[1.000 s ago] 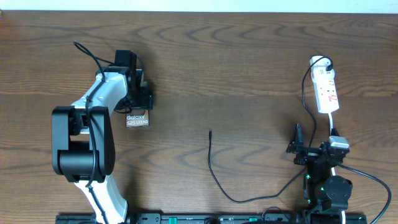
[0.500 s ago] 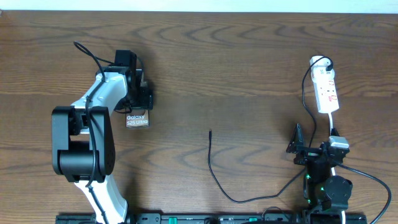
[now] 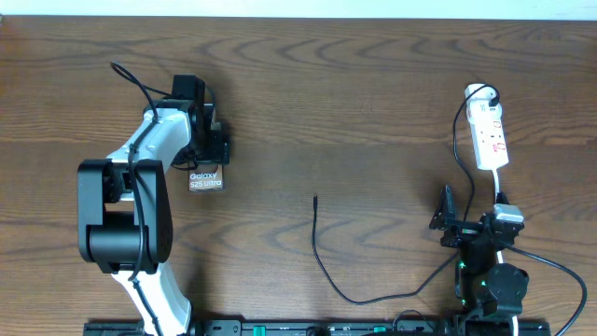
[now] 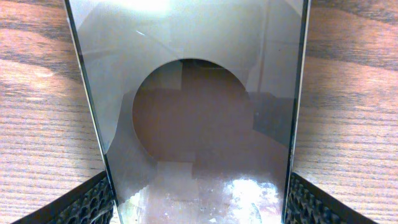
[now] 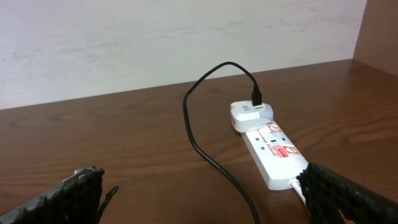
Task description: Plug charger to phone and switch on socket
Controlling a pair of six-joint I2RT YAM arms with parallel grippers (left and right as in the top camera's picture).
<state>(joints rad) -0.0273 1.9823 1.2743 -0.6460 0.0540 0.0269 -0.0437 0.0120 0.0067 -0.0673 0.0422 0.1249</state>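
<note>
Between the fingers of the left gripper stands the phone. Both its long edges lie against the pads, so these jaws look clenched on it. It fills the left wrist view, its long axis running straight out from the jaws. From overhead its lettered end juts from the jaws toward the robot's own side of the table. Which end carries the port cannot be told. The right gripper stands released, its fingers wide apart with nothing between them. The coming move likely turns on the tip of the charger. It lies on the bare table between the two arms, off to the right gripper's left and to the left gripper's right, well apart from both. The tip's last stretch runs nearly straight away from the robot, pointing at the far edge. Since the left jaws are busy, the free right arm seems the one to fetch it. It would close across that thin line, then bring it over to the phone. Ahead of the right jaws and a little right lies the socket, its length running away from them. The charger's black plug is seated in a white adapter at the socket's far end. The red marks are too small to tell the switch.
</note>
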